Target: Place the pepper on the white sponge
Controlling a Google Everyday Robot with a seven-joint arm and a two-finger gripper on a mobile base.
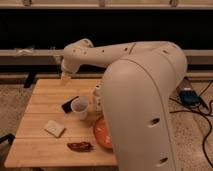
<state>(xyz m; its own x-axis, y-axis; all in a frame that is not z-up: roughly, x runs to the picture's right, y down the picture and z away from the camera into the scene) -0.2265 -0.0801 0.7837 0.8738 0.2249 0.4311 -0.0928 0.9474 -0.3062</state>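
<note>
The end effector (66, 78) is hovering over the far edge of the bench (44, 96), well apart from the pepper (80, 146). The pepper is lying at the front edge, near the sponge (54, 128).

Risk: the reach may be crossing the cup (80, 108) and tipping it.

The end effector's opening cannot be told. The arm is hiding part of the plate (101, 134).

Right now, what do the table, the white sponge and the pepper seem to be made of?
Table: likely wood, pale planks with seams, matte. White sponge: probably soft foam, cream, dull, rounded edges. Pepper: real or plastic, unclear; dark red-brown, wrinkled, glossy. The gripper hangs over the table's far edge, away from both.
</note>
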